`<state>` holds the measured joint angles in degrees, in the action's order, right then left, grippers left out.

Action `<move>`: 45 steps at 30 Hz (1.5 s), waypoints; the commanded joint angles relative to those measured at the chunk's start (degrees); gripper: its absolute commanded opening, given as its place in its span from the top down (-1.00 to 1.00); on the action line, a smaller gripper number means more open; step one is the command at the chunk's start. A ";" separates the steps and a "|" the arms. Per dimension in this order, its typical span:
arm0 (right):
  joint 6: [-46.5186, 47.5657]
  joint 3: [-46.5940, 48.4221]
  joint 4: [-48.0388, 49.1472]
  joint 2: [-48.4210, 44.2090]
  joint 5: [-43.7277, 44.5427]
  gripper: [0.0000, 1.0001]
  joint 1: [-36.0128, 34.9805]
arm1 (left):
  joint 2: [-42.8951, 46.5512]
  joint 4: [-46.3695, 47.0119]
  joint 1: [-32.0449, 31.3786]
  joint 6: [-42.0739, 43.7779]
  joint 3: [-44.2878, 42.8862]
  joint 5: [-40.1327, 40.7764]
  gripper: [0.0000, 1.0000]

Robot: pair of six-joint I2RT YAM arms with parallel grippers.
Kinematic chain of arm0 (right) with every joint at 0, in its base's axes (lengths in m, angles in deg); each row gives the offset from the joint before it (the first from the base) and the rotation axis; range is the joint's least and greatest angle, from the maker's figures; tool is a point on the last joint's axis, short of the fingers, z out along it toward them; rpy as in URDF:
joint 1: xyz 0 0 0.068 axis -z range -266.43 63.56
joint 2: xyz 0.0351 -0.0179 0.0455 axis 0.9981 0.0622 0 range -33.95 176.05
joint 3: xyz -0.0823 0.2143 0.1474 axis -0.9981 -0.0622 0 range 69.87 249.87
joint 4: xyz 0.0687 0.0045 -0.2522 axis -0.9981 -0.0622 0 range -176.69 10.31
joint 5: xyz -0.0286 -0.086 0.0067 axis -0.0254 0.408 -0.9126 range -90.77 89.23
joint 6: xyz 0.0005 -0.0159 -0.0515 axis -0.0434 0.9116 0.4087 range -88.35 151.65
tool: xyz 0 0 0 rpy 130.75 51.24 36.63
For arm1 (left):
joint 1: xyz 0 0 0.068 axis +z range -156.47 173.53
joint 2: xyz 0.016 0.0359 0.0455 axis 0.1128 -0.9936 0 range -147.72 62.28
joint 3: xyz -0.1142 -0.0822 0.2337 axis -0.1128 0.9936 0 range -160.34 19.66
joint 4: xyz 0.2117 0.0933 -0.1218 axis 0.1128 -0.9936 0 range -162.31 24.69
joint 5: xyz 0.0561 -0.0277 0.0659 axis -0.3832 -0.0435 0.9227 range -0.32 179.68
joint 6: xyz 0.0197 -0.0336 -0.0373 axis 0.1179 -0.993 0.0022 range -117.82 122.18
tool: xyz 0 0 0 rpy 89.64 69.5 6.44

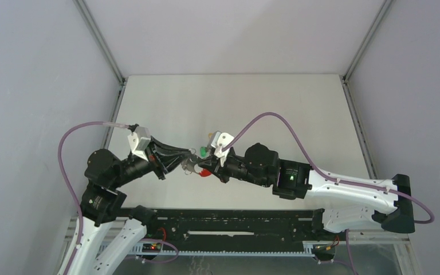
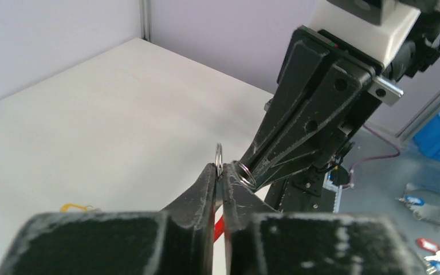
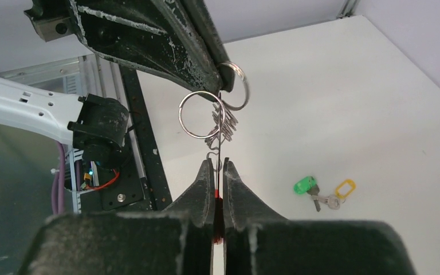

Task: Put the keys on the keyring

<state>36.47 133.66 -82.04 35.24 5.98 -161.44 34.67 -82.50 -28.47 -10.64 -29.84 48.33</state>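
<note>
Robot arms, two of them, meet tip to tip above a white table (image 1: 263, 103). Between them hangs one thin grey metal keyring with a red curved section (image 3: 223, 121), held clear of the surface. The left gripper (image 2: 220, 171) has its black fingers pressed together on the keyring's upper end, where two round silver rings (image 3: 181, 117) and a cluster of small wire loops show. The right gripper (image 3: 218, 169) pinches the wire and red section from the opposite side. Two small silver keys, one green-headed key (image 3: 305, 185) and one yellow-headed key (image 3: 345, 188), lie side by side on the table nearby, not on the keyring.
</note>
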 commanded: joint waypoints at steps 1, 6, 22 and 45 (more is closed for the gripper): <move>0.06 -0.08 3.23 -1.05 0.95 1.00 -0.41 | -0.17 0.57 -0.24 -3.60 0.25 5.72 0.52; 0.90 -2.45 5.95 -3.36 4.25 1.00 -1.65 | 0.58 -1.07 -0.16 -6.23 0.98 18.03 -0.37; 3.01 -3.28 8.66 -4.02 13.93 1.00 -3.90 | 3.68 -2.10 -0.20 -0.74 0.62 -2.86 -0.60; 9.85 -3.23 18.61 0.95 24.37 1.00 -9.55 | 3.64 19.55 -0.15 -18.29 9.35 -12.84 -0.23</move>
<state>45.11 130.14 -67.81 36.29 28.71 -170.22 37.97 -66.52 -28.47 -26.53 -20.42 35.29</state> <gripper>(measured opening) 0.033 0.649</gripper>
